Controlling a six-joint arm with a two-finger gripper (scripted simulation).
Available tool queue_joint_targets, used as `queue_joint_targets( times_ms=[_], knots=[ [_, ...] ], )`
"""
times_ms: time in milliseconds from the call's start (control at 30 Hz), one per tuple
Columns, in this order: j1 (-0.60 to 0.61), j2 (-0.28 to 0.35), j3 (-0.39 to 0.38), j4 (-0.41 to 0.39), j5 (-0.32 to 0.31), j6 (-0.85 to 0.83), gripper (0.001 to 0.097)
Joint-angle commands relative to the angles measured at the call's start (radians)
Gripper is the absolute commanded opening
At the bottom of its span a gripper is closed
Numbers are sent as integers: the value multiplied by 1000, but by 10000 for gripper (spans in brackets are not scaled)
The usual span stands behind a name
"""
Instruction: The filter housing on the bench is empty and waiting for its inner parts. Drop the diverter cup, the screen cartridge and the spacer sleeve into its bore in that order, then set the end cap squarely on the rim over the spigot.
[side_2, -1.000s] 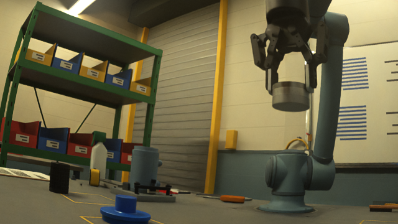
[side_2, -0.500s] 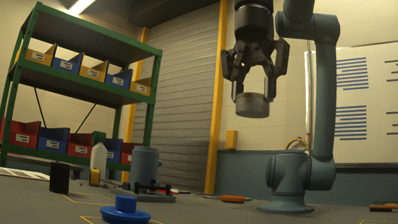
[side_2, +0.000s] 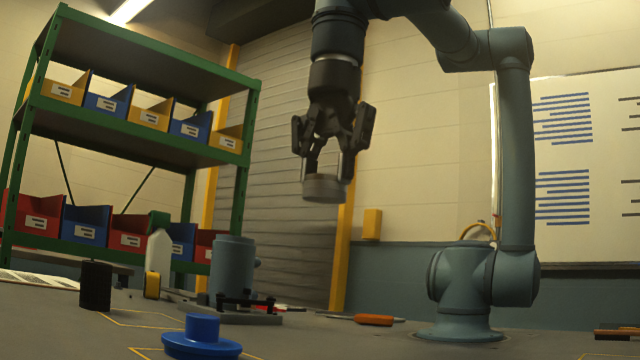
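Observation:
The grey diverter cup hangs high in the air, up and to the right of the blue-grey filter housing. The housing stands upright in a black clamp on a grey plate. A black ribbed cylinder stands on the bench at the left. The blue end cap lies on the near bench, inside a yellow outline. My gripper is closed around the diverter cup and carries it.
Red, blue and yellow bins fill the green shelf rack at the left. A white bottle and a yellow tool stand to the left of the housing. An orange-handled screwdriver lies by the arm's base.

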Motion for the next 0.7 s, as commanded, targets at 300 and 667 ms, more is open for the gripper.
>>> queue_joint_targets(
  times_ms=[300,667],
  knots=[
    [-298,-33,-35,1,4,298,80],
    [-605,14,17,1,-2,606,80]
  ],
)
